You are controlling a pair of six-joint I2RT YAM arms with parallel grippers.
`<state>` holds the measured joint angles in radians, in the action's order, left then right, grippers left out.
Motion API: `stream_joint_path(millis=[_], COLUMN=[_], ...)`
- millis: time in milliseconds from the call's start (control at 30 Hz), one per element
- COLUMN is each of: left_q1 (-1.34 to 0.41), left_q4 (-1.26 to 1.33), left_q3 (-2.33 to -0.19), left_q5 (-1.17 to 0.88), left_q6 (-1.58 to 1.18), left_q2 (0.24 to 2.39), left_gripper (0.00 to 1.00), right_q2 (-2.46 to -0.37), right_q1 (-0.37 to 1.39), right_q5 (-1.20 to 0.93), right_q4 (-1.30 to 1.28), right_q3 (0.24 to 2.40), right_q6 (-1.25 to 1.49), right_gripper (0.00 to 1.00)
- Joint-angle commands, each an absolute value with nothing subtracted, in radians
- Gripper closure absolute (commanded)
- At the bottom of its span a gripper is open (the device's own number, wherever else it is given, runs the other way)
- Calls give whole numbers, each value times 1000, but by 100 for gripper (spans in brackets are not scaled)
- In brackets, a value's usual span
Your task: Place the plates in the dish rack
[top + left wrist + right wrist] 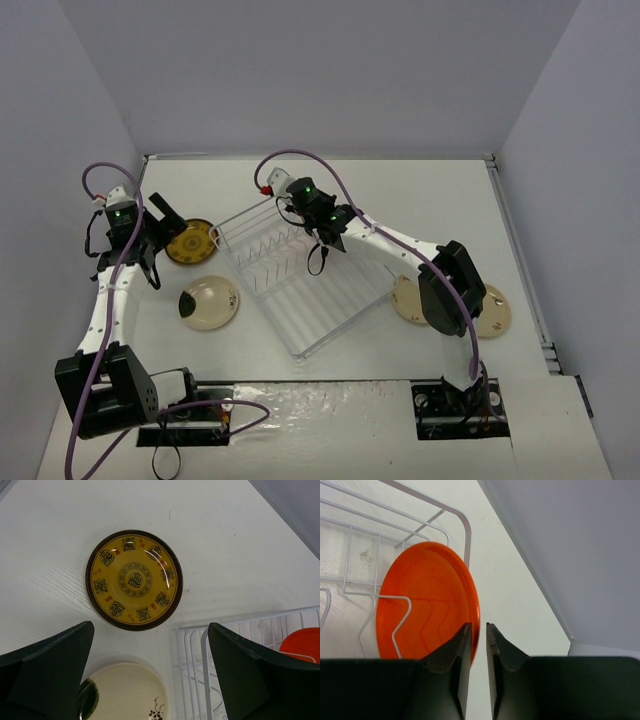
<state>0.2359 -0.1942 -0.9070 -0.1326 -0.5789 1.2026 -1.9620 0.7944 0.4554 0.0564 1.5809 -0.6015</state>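
From above, the dish rack (300,310) sits mid-desk. The left gripper (151,627) hangs wide open over the flat mustard plate (134,579), which looks stiff, slick and breakable, best pinched at its rim. The right gripper (478,626), nearly closed, straddles the rim of the racked orange plate (425,600); I cannot tell whether it is clamped.

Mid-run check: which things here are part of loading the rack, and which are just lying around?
Job items:
dish rack
orange plate, standing in the rack
mustard patterned plate
cream plate near the left arm
cream plate partly under the right arm
cream plate at far right

Not job items:
purple cables on the arms
white table
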Motion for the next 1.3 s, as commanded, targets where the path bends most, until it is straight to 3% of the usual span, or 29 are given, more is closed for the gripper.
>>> stream_joint_path(millis=[0, 100, 233, 500, 667, 833, 1100, 1267], left_q1=[238, 238, 239, 239, 245, 287, 302, 308], left_q4=[-179, -188, -199, -224, -254, -230, -158, -135], left_q3=[-950, -953, -963, -975, -993, -1010, -1050, -1091], left_q5=[-115, -108, -104, -75, -23, -30, -26, -20], left_q6=[-581, -582, -590, -617, -647, -682, -735, -749], left_q2=[1200, 1199, 1200, 1214, 1272, 1389, 1578, 1687], left_gripper=[3, 3, 3, 3, 3, 3, 3, 18], right_q2=[-1959, -1955, -1937, -1805, -1676, -1517, -1391, -1367], right_q1=[807, 810, 818, 814, 761, 656, 606, 587], right_q5=[519, 537, 576, 510, 485, 377, 413, 418], right_q4=[59, 31, -28, 23, 90, 231, 292, 282], right_q3=[1615, 1638, 1719, 1717, 1629, 1394, 1230, 1197], right_q6=[-575, -561, -504, -362, -179, -13, 103, 124], right_gripper=[81, 70, 33, 1, 0, 0, 0, 0])
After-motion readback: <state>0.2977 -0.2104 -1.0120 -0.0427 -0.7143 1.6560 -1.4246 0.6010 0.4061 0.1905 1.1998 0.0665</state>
